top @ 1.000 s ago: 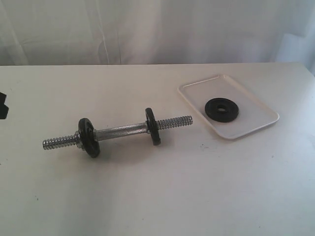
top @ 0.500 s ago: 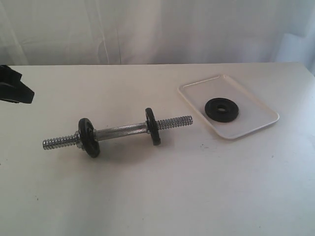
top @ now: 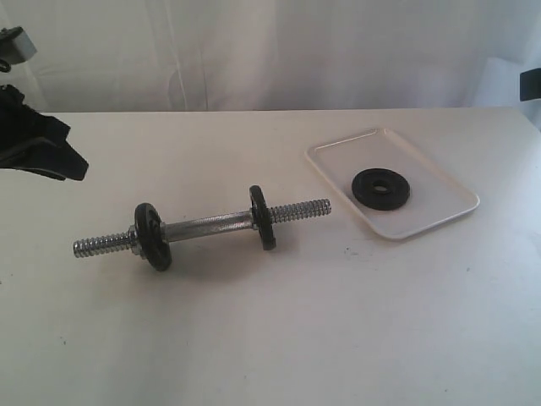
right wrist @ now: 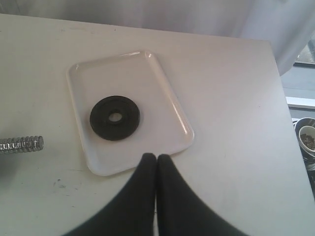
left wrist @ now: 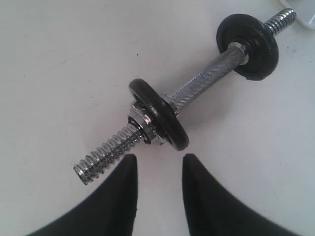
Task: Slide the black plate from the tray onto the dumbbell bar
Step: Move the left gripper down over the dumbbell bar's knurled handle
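Observation:
The black plate (top: 380, 187) lies flat on the white tray (top: 355, 152) at the right of the table. The chrome dumbbell bar (top: 207, 227) lies left of the tray, with two black plates on it (top: 152, 237) (top: 263, 217). My left gripper (top: 72, 165) hangs open at the left edge; in its wrist view its open gripper (left wrist: 158, 160) is just short of the bar's threaded end (left wrist: 106, 155). My right gripper (right wrist: 156, 157) is shut and empty high up to the right of the tray, short of the black plate (right wrist: 114, 117).
The table's right edge (right wrist: 283, 98) runs close to the tray, with a metal bowl (right wrist: 306, 137) beyond it. A white curtain (top: 270, 51) hangs behind the table. A dark bit of the right arm (top: 531, 85) shows at the right edge.
The left arm has come further into the exterior view from the left edge. A bit of the right arm has appeared at the right edge. Bar, tray and plate have not moved.

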### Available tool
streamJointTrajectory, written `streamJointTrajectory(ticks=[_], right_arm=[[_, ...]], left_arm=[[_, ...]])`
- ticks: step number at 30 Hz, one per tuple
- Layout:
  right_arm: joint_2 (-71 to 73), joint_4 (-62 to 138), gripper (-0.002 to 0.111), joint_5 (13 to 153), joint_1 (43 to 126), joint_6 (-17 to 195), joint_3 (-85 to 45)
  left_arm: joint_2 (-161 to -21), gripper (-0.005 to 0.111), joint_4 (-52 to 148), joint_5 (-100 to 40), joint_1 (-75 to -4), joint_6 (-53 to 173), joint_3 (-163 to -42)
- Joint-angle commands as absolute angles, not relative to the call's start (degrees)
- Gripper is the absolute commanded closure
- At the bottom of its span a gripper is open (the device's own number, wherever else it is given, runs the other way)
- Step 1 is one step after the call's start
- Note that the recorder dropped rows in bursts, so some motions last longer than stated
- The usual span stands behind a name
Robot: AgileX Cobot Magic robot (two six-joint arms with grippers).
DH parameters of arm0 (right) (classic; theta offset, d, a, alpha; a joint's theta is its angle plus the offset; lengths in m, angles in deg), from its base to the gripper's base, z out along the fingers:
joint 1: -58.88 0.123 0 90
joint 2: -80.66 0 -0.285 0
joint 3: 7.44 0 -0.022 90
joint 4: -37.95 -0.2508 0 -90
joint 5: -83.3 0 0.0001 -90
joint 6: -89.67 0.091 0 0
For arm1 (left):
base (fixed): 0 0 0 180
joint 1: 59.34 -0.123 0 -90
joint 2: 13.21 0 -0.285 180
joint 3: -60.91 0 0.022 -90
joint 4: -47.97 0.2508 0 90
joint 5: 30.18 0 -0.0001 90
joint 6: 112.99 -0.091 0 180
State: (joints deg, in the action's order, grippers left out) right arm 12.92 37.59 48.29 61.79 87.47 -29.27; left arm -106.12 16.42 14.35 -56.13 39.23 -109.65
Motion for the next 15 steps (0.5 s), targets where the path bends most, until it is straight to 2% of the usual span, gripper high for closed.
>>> streamJointTrajectory(ticks=[1, 6, 15], right_arm=[[12.7, 37.6, 0.108, 49.1, 61.8, 86.9, -29.4], [12.7, 37.6, 0.108, 49.1, 61.8, 86.9, -29.4], [12.7, 37.6, 0.108, 48.6, 61.8, 86.9, -29.4]], left_arm=[[-108.1, 0.07, 15.4, 14.7, -54.5, 37.8, -110.8], [-111.9, 0.07, 15.4, 22.2, -54.5, 38.7, -116.1], [-122.0, 0.069, 14.0, 25.3, -52.9, 38.6, -128.7]])
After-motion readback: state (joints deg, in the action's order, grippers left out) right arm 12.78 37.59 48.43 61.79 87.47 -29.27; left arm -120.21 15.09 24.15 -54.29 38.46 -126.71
